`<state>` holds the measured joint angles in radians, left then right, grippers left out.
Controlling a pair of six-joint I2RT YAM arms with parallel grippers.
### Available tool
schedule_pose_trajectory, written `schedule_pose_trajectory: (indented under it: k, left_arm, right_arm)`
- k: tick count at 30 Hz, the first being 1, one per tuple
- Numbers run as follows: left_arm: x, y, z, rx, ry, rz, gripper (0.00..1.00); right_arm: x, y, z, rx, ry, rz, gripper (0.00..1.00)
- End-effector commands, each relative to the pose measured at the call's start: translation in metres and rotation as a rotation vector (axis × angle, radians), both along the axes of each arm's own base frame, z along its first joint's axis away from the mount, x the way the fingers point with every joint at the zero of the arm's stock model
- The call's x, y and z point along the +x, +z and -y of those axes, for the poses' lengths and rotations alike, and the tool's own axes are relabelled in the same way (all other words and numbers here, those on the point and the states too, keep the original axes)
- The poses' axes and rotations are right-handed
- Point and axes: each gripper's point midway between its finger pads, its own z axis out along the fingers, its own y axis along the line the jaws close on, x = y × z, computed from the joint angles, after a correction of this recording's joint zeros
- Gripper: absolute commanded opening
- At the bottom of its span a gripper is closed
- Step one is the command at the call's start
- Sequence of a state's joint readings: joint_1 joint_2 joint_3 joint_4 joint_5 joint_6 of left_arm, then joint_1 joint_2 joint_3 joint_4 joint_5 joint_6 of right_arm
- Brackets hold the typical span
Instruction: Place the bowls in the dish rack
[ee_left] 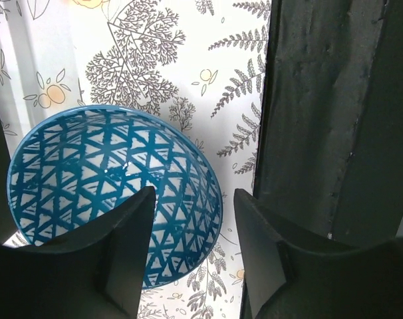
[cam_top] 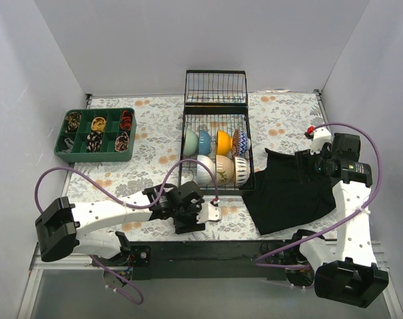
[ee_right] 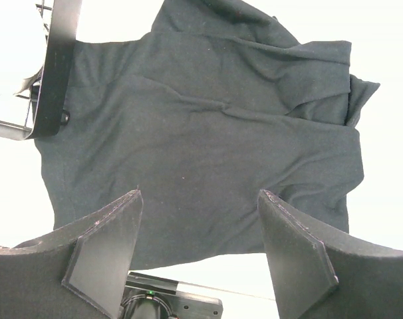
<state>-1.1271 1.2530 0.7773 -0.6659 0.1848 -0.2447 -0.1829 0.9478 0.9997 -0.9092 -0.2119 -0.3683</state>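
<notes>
1. The left hand (ee_left: 193, 199) is released, its fingers standing apart with a clear gap between them.
2. A blue-and-white lattice bowl (ee_left: 88, 179) lies on the floral counter (ee_left: 155, 66) just beyond those fingers. The left finger covers the bowl's lower edge, and its right rim shows in the gap. Whether either finger touches it cannot be told.
3. From above, that bowl is almost wholly hidden under the left hand, just in front of the rack. Only a white scrap shows beside the hand, too small to identify.
4. A dark slab (ee_left: 328, 113) fills the right of the left wrist view and is cut off at the edges. I cannot tell what it is.
5. The rack (cam_top: 215, 86) stands mid-counter with its upright basket at the far end.
6. Seven bowls stand on edge in the rack in two rows.
   - Far row: green bowl (cam_top: 191, 141), blue bowl (cam_top: 205, 142), orange bowl (cam_top: 223, 141), blue-patterned bowl (cam_top: 239, 141).
   - Near row: white bowl (cam_top: 205, 169), tan bowl (cam_top: 223, 169), striped bowl (cam_top: 241, 171).
   - They overlap, so only part of each shows.
7. The right hand (ee_right: 199, 194) is released and hangs over a black cloth (ee_right: 201, 119) with nothing between its fingers.
8. The cloth lies right of the rack and reaches its near right corner. In the right wrist view that corner is cut off and the area beyond it is washed out.
9. A green tray (cam_top: 94, 157) sits far left. Its contents are too small to name.
</notes>
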Motion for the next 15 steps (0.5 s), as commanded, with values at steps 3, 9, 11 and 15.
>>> schedule_pose_trajectory:
  k: [3,9,11,15]
  left_arm:
    - [-0.010,-0.006,-0.006,-0.006,-0.023,-0.017,0.48]
    - [-0.012,-0.014,-0.018,0.021,-0.052,-0.004,0.34]
    - [-0.012,-0.013,-0.017,0.015,-0.066,0.000,0.17]
    - [-0.015,-0.008,-0.019,0.014,-0.064,-0.013,0.03]
  right_arm:
    - [0.007,0.004,-0.002,0.009,0.003,0.038,0.78]
    - [0.010,0.003,-0.003,0.022,0.000,0.038,0.78]
    - [0.011,0.004,-0.003,0.024,-0.004,0.038,0.78]
    - [0.010,0.002,-0.002,0.018,-0.008,0.035,0.78]
